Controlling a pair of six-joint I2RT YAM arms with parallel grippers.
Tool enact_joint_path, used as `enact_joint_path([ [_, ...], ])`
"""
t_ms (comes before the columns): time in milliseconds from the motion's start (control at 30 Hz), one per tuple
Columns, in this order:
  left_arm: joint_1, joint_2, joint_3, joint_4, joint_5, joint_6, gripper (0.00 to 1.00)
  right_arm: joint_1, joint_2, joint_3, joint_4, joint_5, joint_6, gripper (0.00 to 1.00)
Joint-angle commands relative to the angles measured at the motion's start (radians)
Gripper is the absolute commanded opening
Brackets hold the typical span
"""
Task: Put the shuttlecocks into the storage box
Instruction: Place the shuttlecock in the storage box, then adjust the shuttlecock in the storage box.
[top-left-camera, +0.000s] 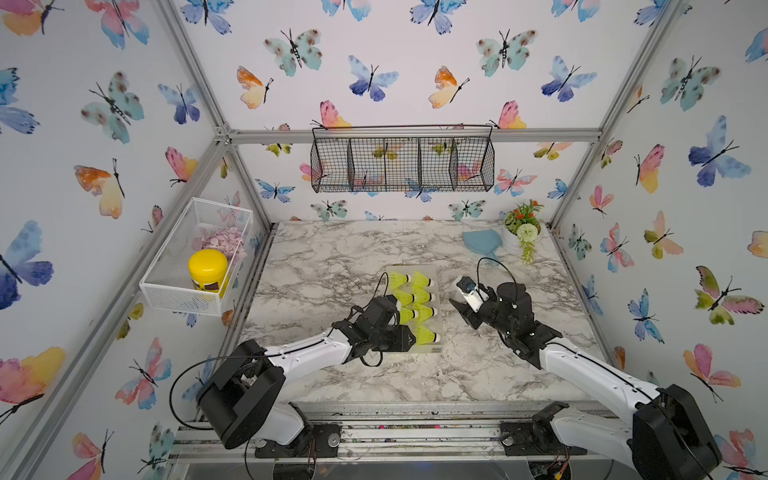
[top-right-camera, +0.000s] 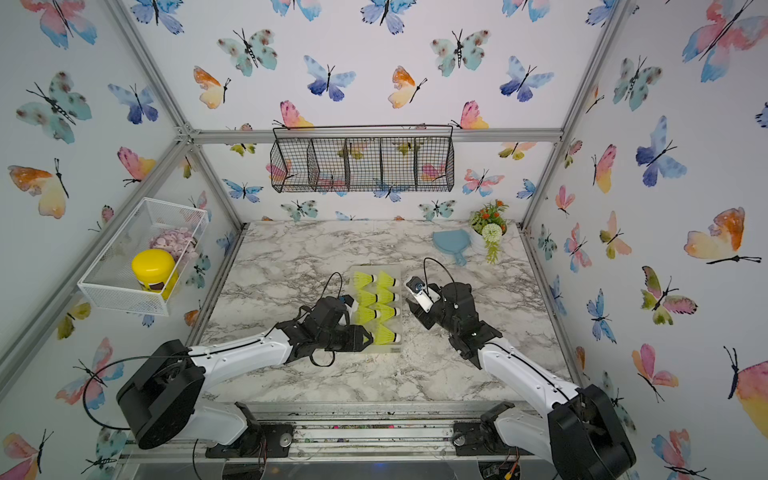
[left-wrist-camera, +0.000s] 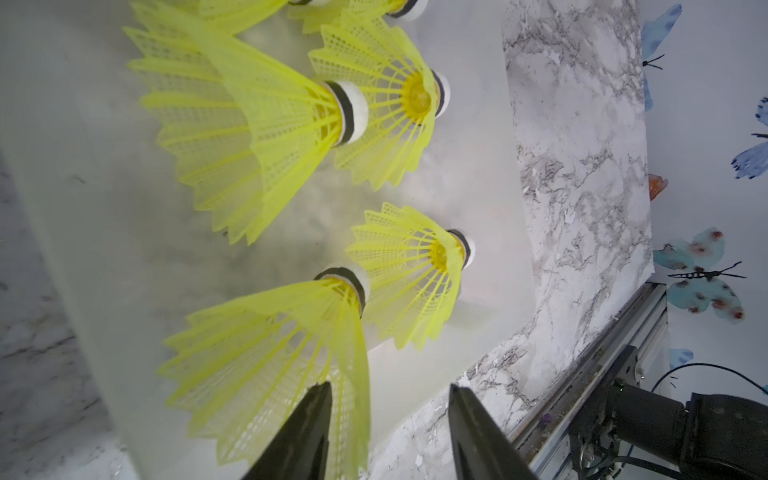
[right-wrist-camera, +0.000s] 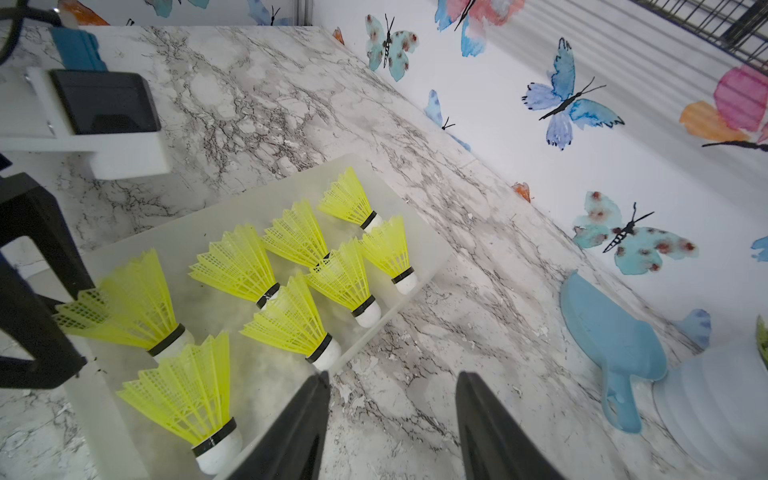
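The storage box (top-left-camera: 433, 348) is a frosted shallow tray in mid-table, seen in both top views (top-right-camera: 395, 350). Several neon yellow-green shuttlecocks lie in it in two rows, white tips toward the right. My left gripper (top-left-camera: 412, 338) hovers at the box's near-left end, open. In the left wrist view its jaws (left-wrist-camera: 390, 386) stand apart, and the skirt of the nearest shuttlecock (left-wrist-camera: 270, 353) lies against one finger without being pinched. My right gripper (top-left-camera: 461, 311) is open over bare marble just right of the box (right-wrist-camera: 428, 249), with nothing between its fingers (right-wrist-camera: 392, 374).
A blue scoop (top-left-camera: 482, 243) and a potted plant (top-left-camera: 521, 232) stand at the back right. On the left wall a white mesh basket (top-left-camera: 195, 257) holds a yellow-lidded jar. A black wire basket (top-left-camera: 401, 164) hangs on the back wall.
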Motion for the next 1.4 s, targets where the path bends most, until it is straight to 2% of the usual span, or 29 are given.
enact_joint_path([
  [0, 0.003, 0.020, -0.018, -0.023, -0.006, 0.006, 0.52, 0.006, 0.006, -0.002, -0.017, -0.006, 0.008, 0.55],
  [133, 0.003, 0.031, -0.032, 0.018, 0.023, -0.007, 0.53, 0.005, 0.008, 0.000, -0.017, -0.008, 0.009, 0.55],
  [233, 0.003, 0.038, -0.038, 0.026, 0.018, -0.013, 0.59, 0.006, 0.006, 0.000, -0.019, -0.009, 0.009, 0.55],
  [433, 0.006, 0.030, -0.037, 0.025, 0.015, -0.008, 0.63, 0.006, -0.003, 0.000, -0.022, -0.008, 0.005, 0.55],
  [567, 0.004, -0.007, -0.002, -0.045, -0.031, 0.026, 0.68, 0.006, -0.003, 0.001, -0.026, -0.006, 0.003, 0.56],
  [867, -0.005, -0.090, 0.067, -0.206, -0.124, 0.095, 0.69, 0.006, -0.003, 0.004, -0.025, -0.006, 0.003, 0.56],
  [1033, -0.001, -0.093, 0.066, -0.172, -0.127, 0.119, 0.59, 0.006, 0.000, 0.001, -0.023, -0.012, 0.008, 0.56],
  [1167, 0.002, -0.030, 0.076, -0.132, -0.078, 0.118, 0.35, 0.006, -0.004, 0.001, -0.023, -0.012, 0.009, 0.56],
  [1200, 0.002, -0.018, 0.077, -0.128, -0.077, 0.113, 0.32, 0.006, -0.007, 0.001, -0.026, -0.010, 0.008, 0.56],
  [1367, 0.004, 0.011, 0.077, -0.113, -0.100, 0.093, 0.27, 0.005, -0.020, -0.003, -0.032, -0.003, 0.003, 0.56],
])
